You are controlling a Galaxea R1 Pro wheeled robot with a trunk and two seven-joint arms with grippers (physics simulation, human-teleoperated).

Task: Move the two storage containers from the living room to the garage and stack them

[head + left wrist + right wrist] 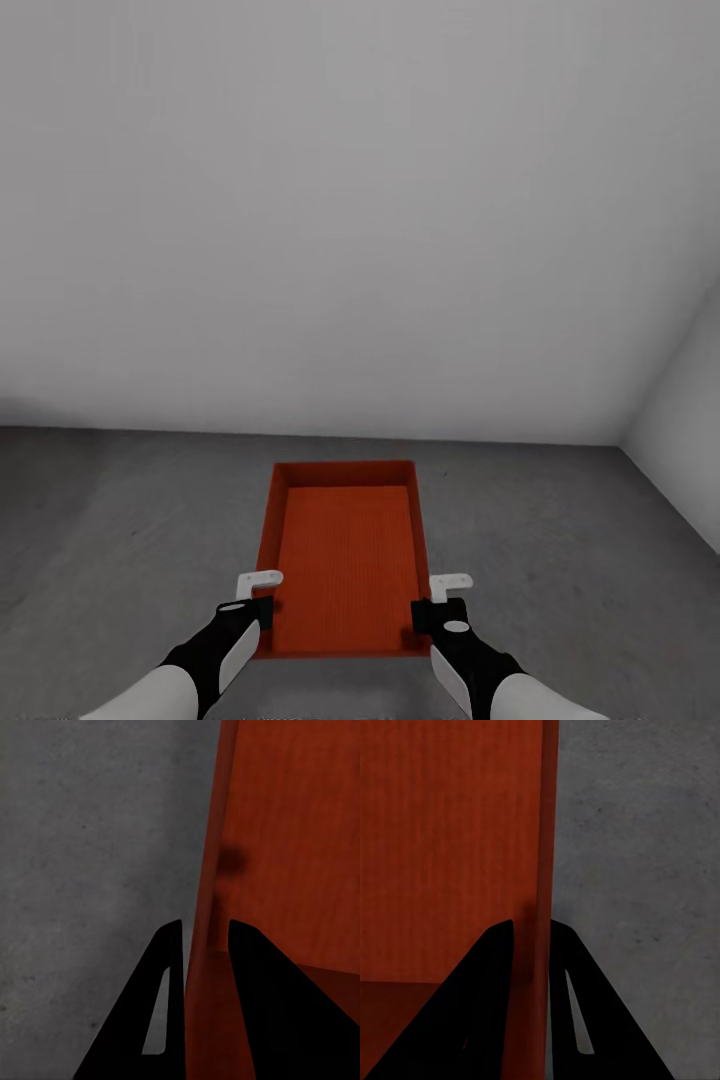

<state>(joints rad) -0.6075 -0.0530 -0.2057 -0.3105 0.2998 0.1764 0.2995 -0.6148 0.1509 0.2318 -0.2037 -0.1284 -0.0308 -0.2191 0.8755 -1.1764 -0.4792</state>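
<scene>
You are in the garage with one storage container [345, 555], each side wall pinched by a gripper: left gripper [258, 592], right gripper [437, 596]. It is held up well above the dark mottled concrete floor [120, 530], near the white wall [350, 200]. The second container remains to be stacked.

A bare garage: white walls [350, 200], dark mottled concrete floor [130, 520].
</scene>
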